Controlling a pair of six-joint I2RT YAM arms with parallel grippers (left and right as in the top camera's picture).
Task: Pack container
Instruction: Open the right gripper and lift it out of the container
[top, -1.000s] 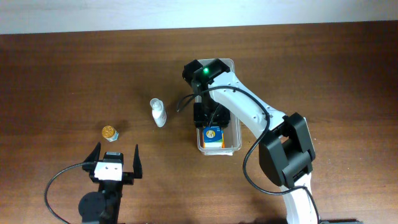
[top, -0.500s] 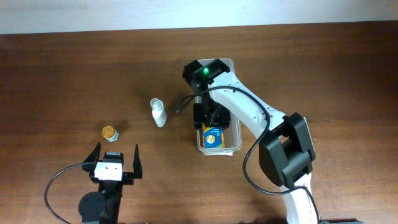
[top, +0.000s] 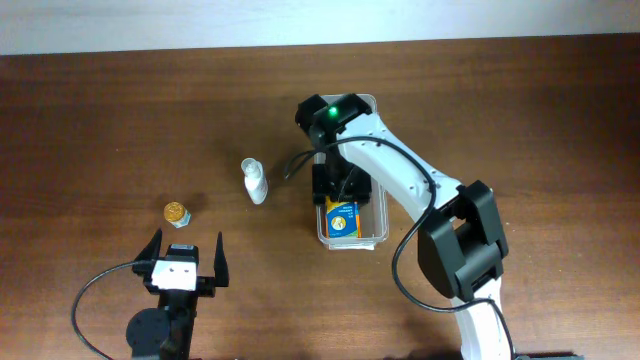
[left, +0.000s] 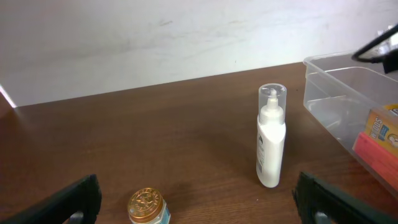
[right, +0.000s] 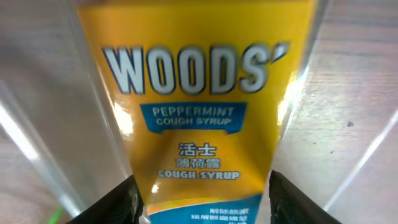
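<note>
**Overhead and wrist views: placing a box in the bin.** The container (top: 373, 224), a clear narrow bin, lies just right of the middle of the table (top: 520, 110), its long side running from the far edge toward the near edge. The right arm reaches over it from the near right, and the right gripper (right: 205, 200) is lowered inside the bin walls. A yellow cough-syrup box (top: 343, 217) lies flat in the near end of the bin, label up.

In the right wrist view the two dark fingers (right: 118, 202) stand partly apart, one on each side of the box and close against it. Whether they press on it or merely flank it cannot be told.

The left gripper (top: 186, 244) is near the near edge, left of centre, spread wide and holding nothing. Outside the bin stand a white pump bottle (left: 272, 140), upright and just left of the bin, and a small gold-lidded jar (left: 147, 206), further left and nearer the near edge.

**Step in hand (judged):** setting the box down in the container, at or near the point of letting go.

**Next move (judged):** the right claw needs to spread enough to clear both sides of the box, then rise straight up so that it neither drags the box nor catches the bin rim. The bottle and jar remain to be packed; the far end of the bin appears free for them.
</note>
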